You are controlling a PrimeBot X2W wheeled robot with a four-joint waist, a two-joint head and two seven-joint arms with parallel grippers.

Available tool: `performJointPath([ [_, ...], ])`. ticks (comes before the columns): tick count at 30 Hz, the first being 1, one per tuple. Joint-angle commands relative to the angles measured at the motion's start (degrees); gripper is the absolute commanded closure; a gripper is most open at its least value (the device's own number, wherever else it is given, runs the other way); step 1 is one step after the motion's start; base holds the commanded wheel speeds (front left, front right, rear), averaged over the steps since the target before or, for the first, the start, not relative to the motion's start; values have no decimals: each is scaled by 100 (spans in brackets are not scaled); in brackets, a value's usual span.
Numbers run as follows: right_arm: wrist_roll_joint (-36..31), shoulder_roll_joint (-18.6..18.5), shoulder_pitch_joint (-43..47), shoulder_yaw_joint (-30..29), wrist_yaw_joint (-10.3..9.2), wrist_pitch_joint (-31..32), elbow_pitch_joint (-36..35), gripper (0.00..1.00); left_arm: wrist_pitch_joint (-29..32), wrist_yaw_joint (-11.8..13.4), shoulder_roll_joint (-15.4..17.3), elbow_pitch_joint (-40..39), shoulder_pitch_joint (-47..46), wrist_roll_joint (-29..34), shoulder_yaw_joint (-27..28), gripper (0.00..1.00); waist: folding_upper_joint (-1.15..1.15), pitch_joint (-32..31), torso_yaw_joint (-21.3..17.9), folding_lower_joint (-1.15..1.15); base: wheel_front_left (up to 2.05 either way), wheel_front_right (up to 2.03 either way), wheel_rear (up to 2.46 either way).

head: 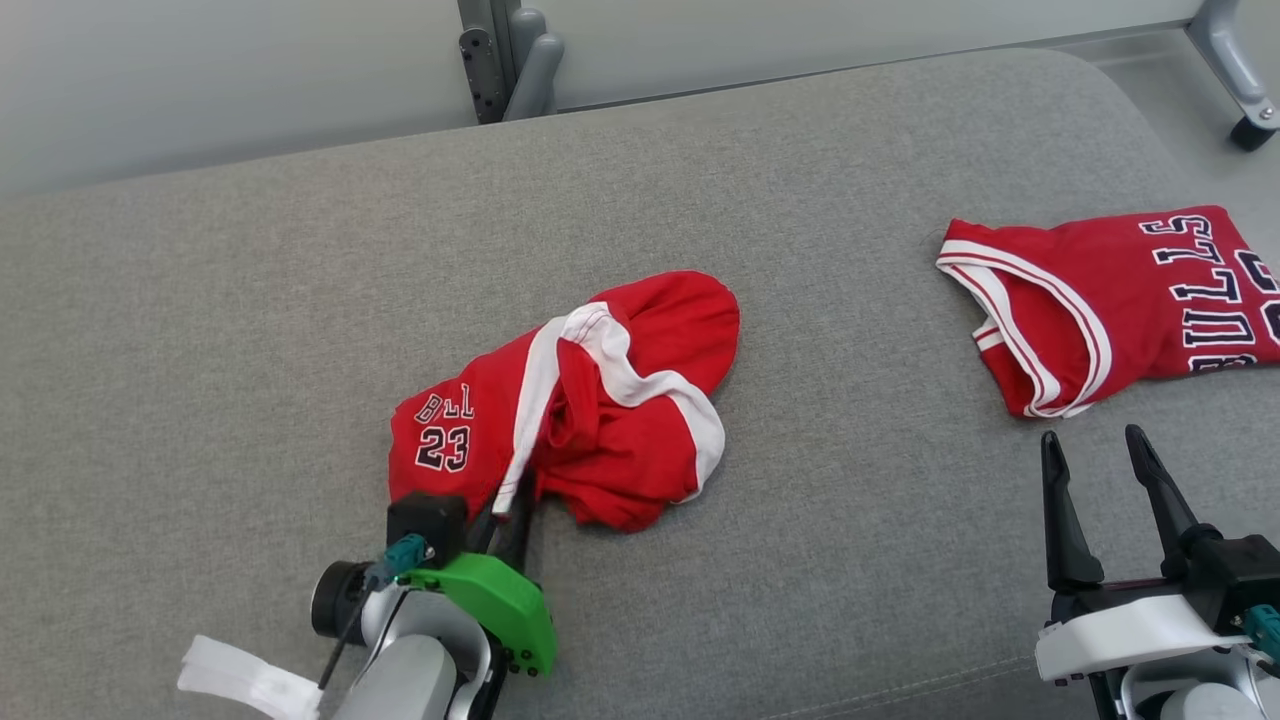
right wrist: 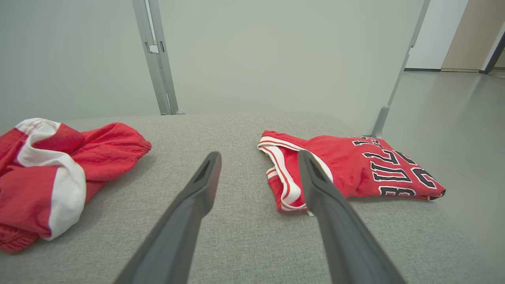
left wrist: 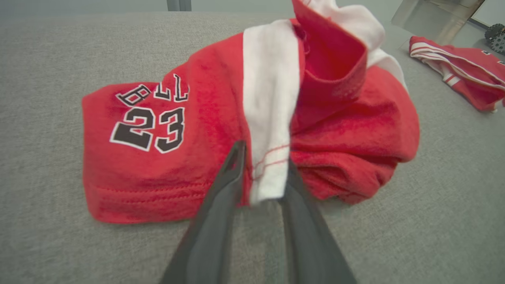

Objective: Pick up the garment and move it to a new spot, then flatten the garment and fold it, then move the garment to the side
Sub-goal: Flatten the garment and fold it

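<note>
Crumpled red garment (head: 650, 330) with a broad white stripe (head: 535, 400) lies bunched near the middle of the grey fabric-covered desk (head: 250, 320), slightly toward the desk's near edge. Black "23" print (left wrist: 148, 128) faces up on the fold nearest the desk's left end. The letters above it are partly lost in a crease.

Left hand (left wrist: 264, 165) sits at the desk's near edge, left of centre, with its tips pushed into the garment's near hem. Its two dark fingers (left wrist: 221, 205) stand either side of the stripe's loose end. The white cloth lies between them. Whether the cloth is firmly clamped, I cannot tell, as the wrist view is blurred there.

Right hand (head: 1092, 440) hovers over the desk's near-right corner. Its fingers are spread wide apart and point toward the desk's far side.

Folded red jersey (head: 1120, 300) with dark "BULLS" lettering lies flat at the desk's right end. Its white-and-red trimmed armhole is turned toward the desk's middle, and bare grey fabric separates it from the garment.

A grey metal post (head: 500, 60) stands upright beyond the desk's far edge. A black castor wheel (head: 1250, 132) sits past the desk's far-right corner.
</note>
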Motion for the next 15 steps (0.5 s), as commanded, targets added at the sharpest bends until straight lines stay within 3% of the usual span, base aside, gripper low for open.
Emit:
performJointPath([
  [1, 52, 13, -48, -24, -8, -14, 11, 0, 41, -34, 29, 51, -144, -139, 32, 100, 0, 21, -24, 0, 0, 0, 0],
  [5, 36, 16, 0, -61, -8, -14, -9, 0, 570, -265, 29, -276, -376, -1156, 228, 100, 0, -4, 58, 0, 0, 0, 0],
  [9, 34, -13, -22, -64, -8, -14, -16, 0, 1152, -325, 86, -745, -712, -1873, 671, 100, 0, -24, 189, 0, 0, 0, 0],
  [15, 58, -46, -68, -27, -8, -14, 33, 0, 1954, 6, 269, -1493, -1420, -2710, 1432, 100, 0, -85, 318, 0, 0, 0, 0],
])
